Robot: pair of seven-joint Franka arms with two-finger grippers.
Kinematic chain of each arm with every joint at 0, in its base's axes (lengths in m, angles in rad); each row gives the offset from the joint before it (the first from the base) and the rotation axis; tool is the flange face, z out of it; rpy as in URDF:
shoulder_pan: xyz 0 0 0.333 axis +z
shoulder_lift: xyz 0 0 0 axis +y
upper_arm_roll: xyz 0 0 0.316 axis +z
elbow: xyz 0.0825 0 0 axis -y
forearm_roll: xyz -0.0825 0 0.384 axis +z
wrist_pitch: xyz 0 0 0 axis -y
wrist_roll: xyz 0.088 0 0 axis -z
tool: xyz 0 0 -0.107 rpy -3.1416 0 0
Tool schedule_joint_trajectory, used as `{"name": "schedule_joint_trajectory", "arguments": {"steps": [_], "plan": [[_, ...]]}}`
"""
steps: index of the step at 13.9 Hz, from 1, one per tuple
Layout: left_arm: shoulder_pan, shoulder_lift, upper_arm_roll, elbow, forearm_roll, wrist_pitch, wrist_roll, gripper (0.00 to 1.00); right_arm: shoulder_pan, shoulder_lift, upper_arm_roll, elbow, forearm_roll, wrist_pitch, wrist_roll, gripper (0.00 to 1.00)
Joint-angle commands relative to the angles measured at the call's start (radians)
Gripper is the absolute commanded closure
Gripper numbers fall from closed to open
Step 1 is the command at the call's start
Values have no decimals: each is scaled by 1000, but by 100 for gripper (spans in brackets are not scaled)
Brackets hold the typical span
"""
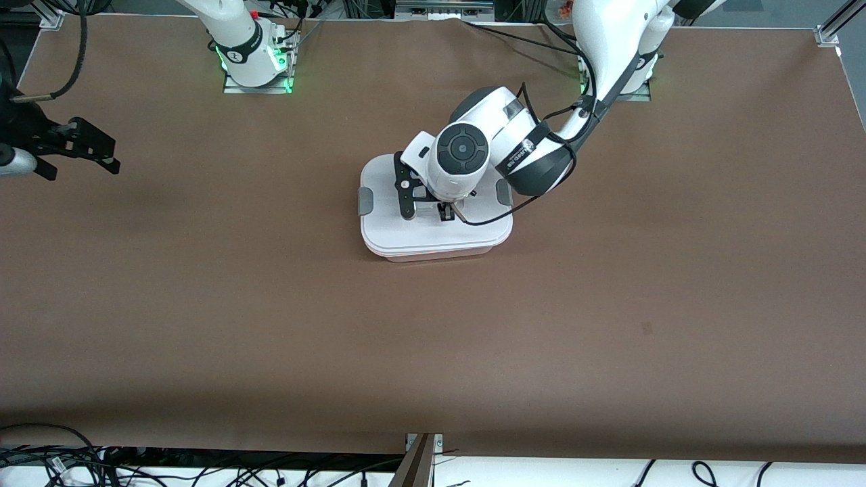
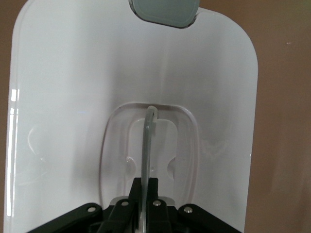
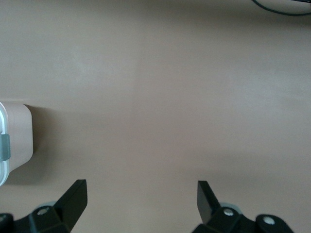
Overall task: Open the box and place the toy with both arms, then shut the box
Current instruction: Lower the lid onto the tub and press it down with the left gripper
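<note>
Here, your front view shows the box (image 1: 436, 233) near the middle of the table (image 1: 433, 338), lid (image 1: 433, 226) on, with the left arm (image 1: 609, 54) reaching down from its base so that the wrist covers much of the lid; what that view hides, your left wrist view gives you plainly: the left gripper (image 2: 144, 206) sits right on the clear recessed handle (image 2: 149, 145) in the lid's centre, its fingers drawn in narrow on either side of the handle's upright clear strip, pinching it. One grey clip (image 2: 164, 12) shows at the lid's edge in that wrist view, while the front view shows both clips (image 1: 365, 201), one at each short end. The box lies with its long axis running along the table from the right arm's end toward the left arm's end, and the lid faces straight up. With the white lid covering it, you cannot tell what is inside. The right gripper (image 1: 81, 145) waits over the table's edge at the right arm's end, well apart from the box, and your right wrist view shows its fingers (image 3: 73, 199) spread wide over bare table, with a corner of the pale pink tub and a grey clip at that picture's edge
</note>
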Motion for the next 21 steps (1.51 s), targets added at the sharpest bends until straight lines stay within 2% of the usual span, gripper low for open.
{"name": "schedule_joint_trajectory", "arguments": {"steps": [1,7,20,21], "plan": [[-3,-5,15,-47,27,18,-48,100,-4,3,6,20,0,-20,-2,0],[-10,-13,13,-44,27,21,-154,100,-4,3,6,20,-1,-19,-2,0],[-9,-13,15,-40,27,22,-156,100,-4,6,6,22,-3,-17,-2,0],[-7,-14,15,-40,28,22,-153,64,-4,4,6,22,-3,-17,-2,0]]}}
